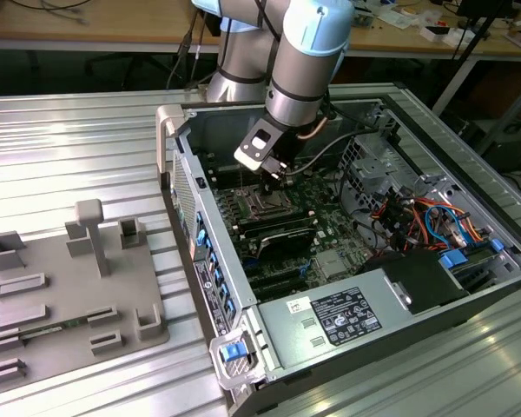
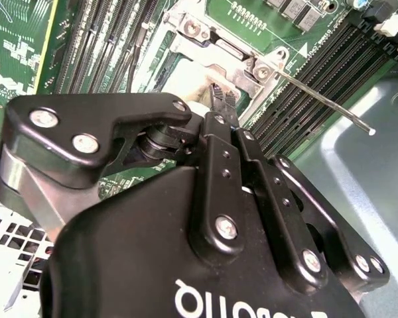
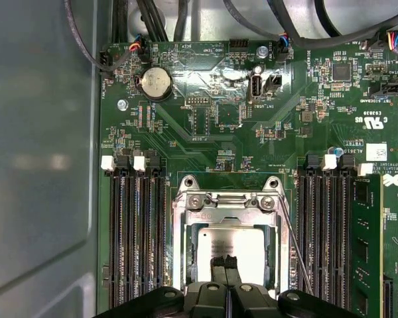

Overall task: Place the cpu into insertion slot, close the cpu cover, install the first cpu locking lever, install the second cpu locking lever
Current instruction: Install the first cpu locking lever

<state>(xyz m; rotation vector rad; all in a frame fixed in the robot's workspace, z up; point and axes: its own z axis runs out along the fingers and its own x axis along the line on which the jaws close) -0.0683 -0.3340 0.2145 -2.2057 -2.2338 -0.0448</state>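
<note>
In the exterior view my gripper [image 1: 278, 174] reaches down into the open computer case, just above the cpu socket [image 1: 262, 206]. The cpu [image 3: 245, 240] lies in the socket, its pale silver top showing through the window of the cpu cover [image 3: 184, 238], which lies flat around it. My gripper [image 3: 225, 263] has its two black fingertips pressed together right over the cpu's near edge, with nothing visible between them. The second wrist view shows the same shut gripper [image 2: 222, 101] above the cpu [image 2: 176, 83]. A thin wire locking lever [image 3: 288, 228] runs along one side of the socket; its free end [image 2: 370, 131] sticks out over the memory slots.
Black memory slots [image 3: 136, 232] flank the socket on both sides, and a memory stick [image 3: 365, 252] stands in the outer one. The case walls [image 1: 208, 261] enclose the board, with cables [image 1: 417, 213] and a power supply [image 1: 339, 317] nearby. A grey parts holder [image 1: 69, 295] lies at the exterior view's left.
</note>
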